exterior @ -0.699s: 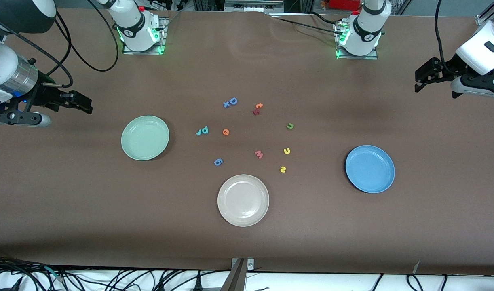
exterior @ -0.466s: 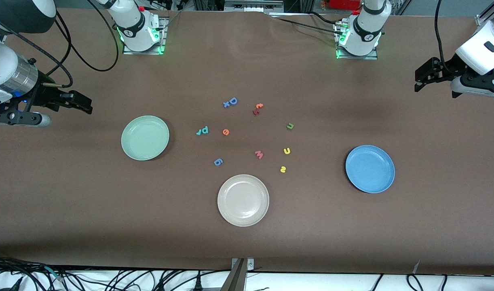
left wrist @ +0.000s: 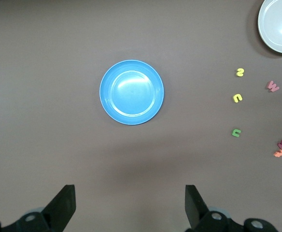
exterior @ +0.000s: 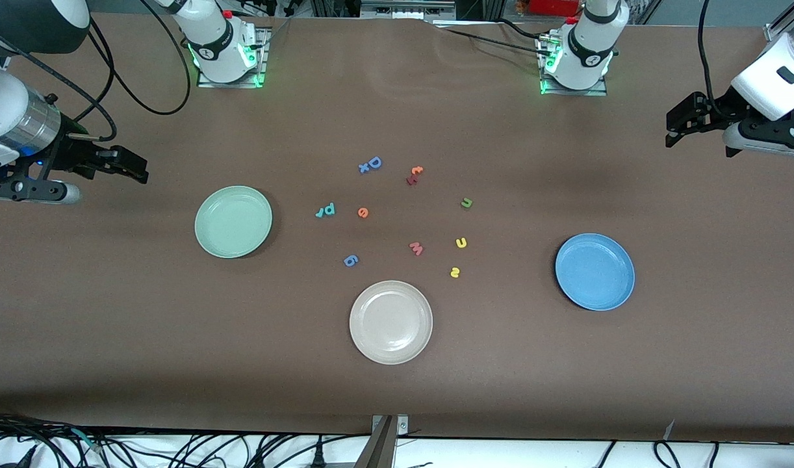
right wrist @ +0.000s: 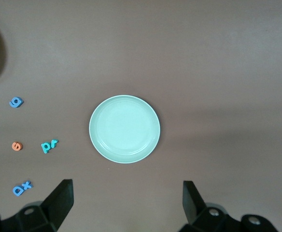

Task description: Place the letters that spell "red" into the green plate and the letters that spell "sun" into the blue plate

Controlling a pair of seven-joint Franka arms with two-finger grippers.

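1. The letters that spell "red" are tiny foam pieces. The teal "r" and "d" (exterior: 325, 210) lie touching as a pair, and the orange "e" (exterior: 362, 212) sits just beside them at their 3 o'clock in the front view. All three rest on the table (exterior: 111, 312), none in a plate.
2. The letters that spell "sun" lie toward the left arm's end: the olive "n" (exterior: 466, 203), the yellow "u" (exterior: 461, 243) at its 6 o'clock, and the yellow "s" (exterior: 455, 272) lower again.
3. Handling, as I judge it: light, soft and flat, likely to squash or skid. Pinch each across its outer edges from straight above, and part the touching teal pair first.
4. The green plate (exterior: 233, 221) lies at 9 o'clock of the teal pair, the blue plate (exterior: 594, 272) at 3 o'clock of the "s"; both are empty.
5. Distractors: a beige plate (exterior: 390, 322), blue "D" (exterior: 373, 162), pink "w" (exterior: 416, 247).
6. The right gripper (exterior: 132, 166) and the left gripper (exterior: 681, 125) hover at the table ends, fingers apart, holding nothing.
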